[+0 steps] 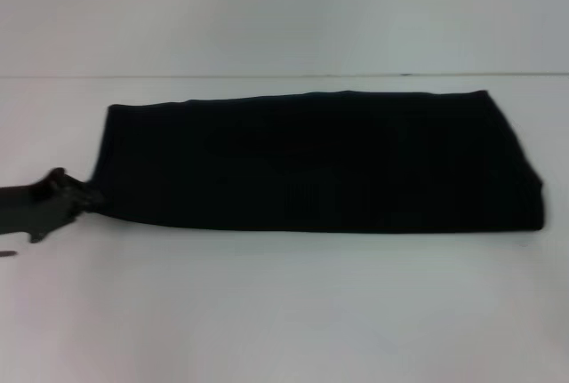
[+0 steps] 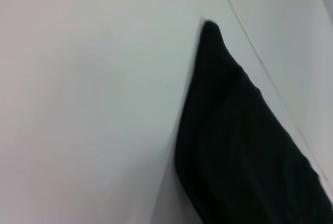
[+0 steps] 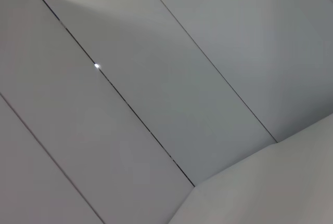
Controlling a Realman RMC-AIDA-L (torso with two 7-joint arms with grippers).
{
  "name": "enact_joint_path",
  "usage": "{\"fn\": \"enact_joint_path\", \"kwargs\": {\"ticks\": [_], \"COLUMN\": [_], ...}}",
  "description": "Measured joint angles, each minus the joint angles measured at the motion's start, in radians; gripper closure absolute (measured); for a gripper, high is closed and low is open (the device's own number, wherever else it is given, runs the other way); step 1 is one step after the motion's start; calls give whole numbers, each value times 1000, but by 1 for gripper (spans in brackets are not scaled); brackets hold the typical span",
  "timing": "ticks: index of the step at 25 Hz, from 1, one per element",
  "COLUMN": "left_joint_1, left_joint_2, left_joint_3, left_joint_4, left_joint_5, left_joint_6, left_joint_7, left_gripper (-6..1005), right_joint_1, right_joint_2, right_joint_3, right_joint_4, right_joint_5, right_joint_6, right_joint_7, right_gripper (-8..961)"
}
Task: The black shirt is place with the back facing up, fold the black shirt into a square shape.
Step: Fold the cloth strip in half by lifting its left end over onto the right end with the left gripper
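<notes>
Left gripper (image 1: pixel 89 198) sits low at the shirt's near-left corner, can't tell if it's pinching the fabric or just touching | black shirt (image 1: pixel 320 163) is folded into a long strip, lying flat across the white table (image 1: pixel 284 312) | right gripper's nowhere in view

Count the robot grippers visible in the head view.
1. The left gripper sits at the near-left corner of the black shirt, low on the white table. The right gripper is out of every view.
</notes>
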Motion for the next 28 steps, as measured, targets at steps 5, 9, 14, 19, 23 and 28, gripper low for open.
{"fn": "enact_joint_path", "kwargs": {"ticks": [5, 9, 14, 19, 23, 28], "left_joint_1": [11, 18, 25, 36, 44, 55], "left_joint_2": [20, 23, 25, 26, 31, 34], "left_joint_3": [-4, -10, -17, -39, -79, -96], "left_joint_4": [62, 89, 93, 100, 101, 111], "left_joint_5": [49, 74, 75, 82, 104, 116], "left_joint_6": [0, -8, -8, -26, -32, -33], "left_joint_7": [1, 7, 11, 1, -1, -2], "left_gripper": [955, 954, 952, 951, 950, 948], "right_joint_1": [0, 0, 0, -1, -1, -1], "right_joint_2": [-2, 0, 3, 3, 3, 4], "right_joint_3": [1, 2, 8, 9, 9, 9], "right_joint_4": [1, 1, 1, 1, 1, 1], "right_joint_5": [1, 1, -1, -4, -4, -5], "right_joint_6": [1, 0, 2, 8, 8, 9], "right_joint_7": [5, 5, 5, 6, 6, 6], "right_gripper": [11, 11, 11, 11, 12, 12]}}
